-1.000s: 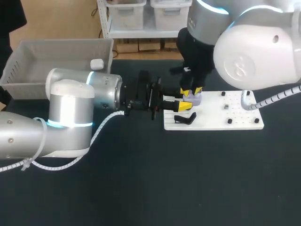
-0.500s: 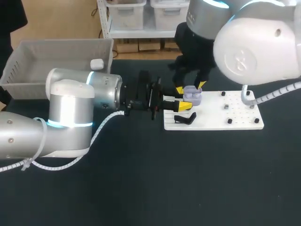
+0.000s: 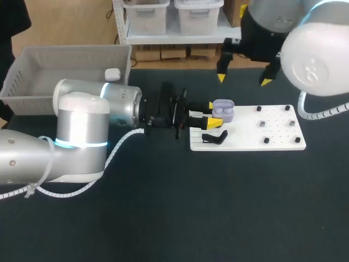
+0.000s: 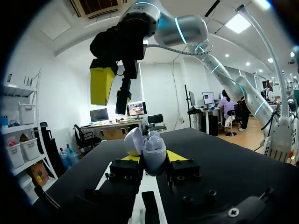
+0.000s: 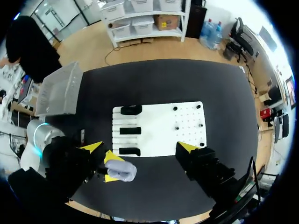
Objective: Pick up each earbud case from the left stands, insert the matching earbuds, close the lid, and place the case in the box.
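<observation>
Right gripper [image 3: 243, 79] has lifted up and back off the purple case [image 3: 223, 111] since a second ago. It now hangs released over the table's far edge, well apart from the case, fingers spread wide.

Grey box [image 3: 71, 54] sits at the far left corner of the table [image 3: 174, 207], empty. Left arm [image 3: 82, 128] comes in low from the left, lying flat between the box and the table's near half. Left gripper [image 3: 212, 114] is clenched on the purple case, one yellow tip on each side. The case is held just over the left end of the white board [image 3: 272, 143], upright with its lid tipped open. Left wrist view shows rounded shapes in the open case, probably both earbuds, though it is hard to be sure.

A black stand [image 3: 214, 138] lies on the board just near-side of the case. Right wrist view shows three such stands along the board's left edge. Small dark pegs [image 3: 262, 124] dot the board's right half. Dark table top runs on from the board's near edge and its right end.
</observation>
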### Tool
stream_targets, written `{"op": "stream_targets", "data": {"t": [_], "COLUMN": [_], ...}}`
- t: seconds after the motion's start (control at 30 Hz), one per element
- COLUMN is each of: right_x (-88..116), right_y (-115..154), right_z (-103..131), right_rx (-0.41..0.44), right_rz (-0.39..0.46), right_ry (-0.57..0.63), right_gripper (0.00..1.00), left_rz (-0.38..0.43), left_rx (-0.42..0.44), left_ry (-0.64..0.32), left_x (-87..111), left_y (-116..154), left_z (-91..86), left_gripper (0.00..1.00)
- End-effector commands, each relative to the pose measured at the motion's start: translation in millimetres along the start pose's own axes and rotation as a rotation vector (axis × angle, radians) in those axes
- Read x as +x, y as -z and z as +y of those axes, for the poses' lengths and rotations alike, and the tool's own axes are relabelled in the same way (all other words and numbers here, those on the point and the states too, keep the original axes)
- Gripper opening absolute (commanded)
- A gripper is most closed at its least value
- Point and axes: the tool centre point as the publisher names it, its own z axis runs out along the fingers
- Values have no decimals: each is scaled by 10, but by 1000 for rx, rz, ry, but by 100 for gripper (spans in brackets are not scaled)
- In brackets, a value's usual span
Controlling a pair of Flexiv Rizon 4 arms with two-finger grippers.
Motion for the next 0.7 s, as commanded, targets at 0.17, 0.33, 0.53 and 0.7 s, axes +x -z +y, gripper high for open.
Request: {"op": "stream_targets", "data": {"t": [0.17,0.33,0.53,0.7], "right_x": [-125,-88,79,259], "right_y": [-327,-428,-469,-438], "right_z": [-98,-159,-162,-149], "right_rx": [26,30,35,33], "right_rz": [42,80,113,134], "right_ry": [-37,-45,-30,-19], "right_gripper": [100,100,100,100], "left_rz": [0,0,0,0], "left_rx": [-6,-6,-6,-6], "left_ry": [-2,-2,-2,-2], "left_x": [-3,-3,-3,-3], "left_y": [-2,-2,-2,-2], "left_z": [-16,-16,-16,-16], "left_gripper": [0,0,0,0]}}
